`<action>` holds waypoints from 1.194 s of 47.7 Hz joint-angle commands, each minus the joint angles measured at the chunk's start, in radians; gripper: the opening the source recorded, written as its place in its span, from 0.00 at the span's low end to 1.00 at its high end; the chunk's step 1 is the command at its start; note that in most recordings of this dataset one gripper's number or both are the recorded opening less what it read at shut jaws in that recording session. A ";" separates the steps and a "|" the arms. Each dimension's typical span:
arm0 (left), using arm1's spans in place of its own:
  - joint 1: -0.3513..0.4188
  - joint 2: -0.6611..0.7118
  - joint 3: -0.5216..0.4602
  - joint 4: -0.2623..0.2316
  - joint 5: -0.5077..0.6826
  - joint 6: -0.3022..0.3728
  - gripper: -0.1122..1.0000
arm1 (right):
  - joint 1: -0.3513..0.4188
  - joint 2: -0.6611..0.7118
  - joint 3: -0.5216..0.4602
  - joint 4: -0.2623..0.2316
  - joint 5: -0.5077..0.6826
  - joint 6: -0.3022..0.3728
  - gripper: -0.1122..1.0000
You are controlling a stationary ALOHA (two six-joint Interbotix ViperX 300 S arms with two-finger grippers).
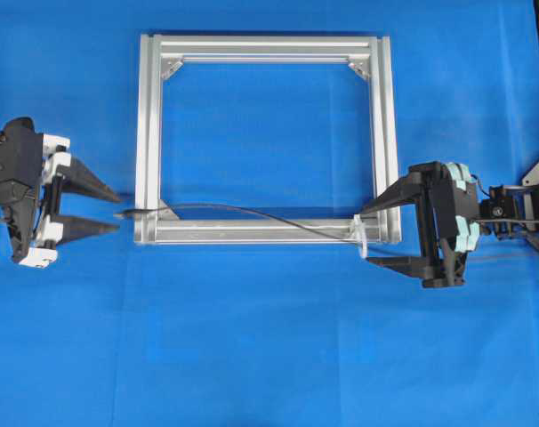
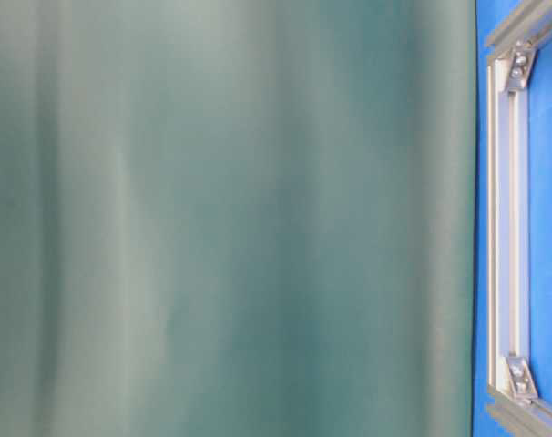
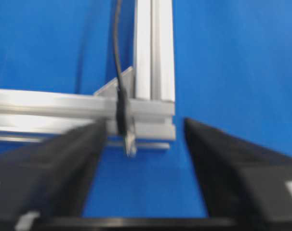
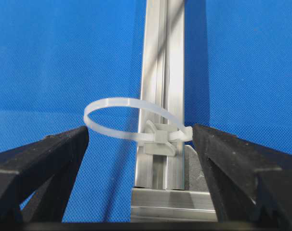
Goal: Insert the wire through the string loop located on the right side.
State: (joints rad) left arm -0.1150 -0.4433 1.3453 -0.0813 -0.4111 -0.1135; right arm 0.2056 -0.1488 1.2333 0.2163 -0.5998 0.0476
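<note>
Blue tabletop lay bare around both gaping end effectors, left and right; the unheld wire (plug free) might miss the string loop.

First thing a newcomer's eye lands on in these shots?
The silver aluminium frame on the blue cloth, flanked by the open left gripper and open right gripper. A thin black wire lies along its near rail, plug tip at the left corner. The white string loop stands at the right corner.

Silver aluminium frame flat on blue cloth; triangular corner brackets inside.
</note>
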 commanded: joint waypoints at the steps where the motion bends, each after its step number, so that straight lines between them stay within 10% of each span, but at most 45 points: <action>1: -0.002 -0.005 -0.012 0.003 0.008 0.002 0.71 | 0.002 -0.014 -0.006 0.000 -0.005 -0.002 0.96; 5: 0.002 -0.005 -0.011 0.002 0.014 0.002 0.85 | 0.002 -0.014 -0.006 0.000 -0.005 -0.002 0.96; 57: 0.051 -0.164 -0.091 0.003 0.114 -0.003 0.77 | -0.034 -0.296 -0.040 0.000 0.190 -0.063 0.96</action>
State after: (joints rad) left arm -0.0706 -0.6075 1.2747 -0.0813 -0.2945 -0.1150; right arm 0.1749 -0.4357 1.2134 0.2163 -0.4065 -0.0138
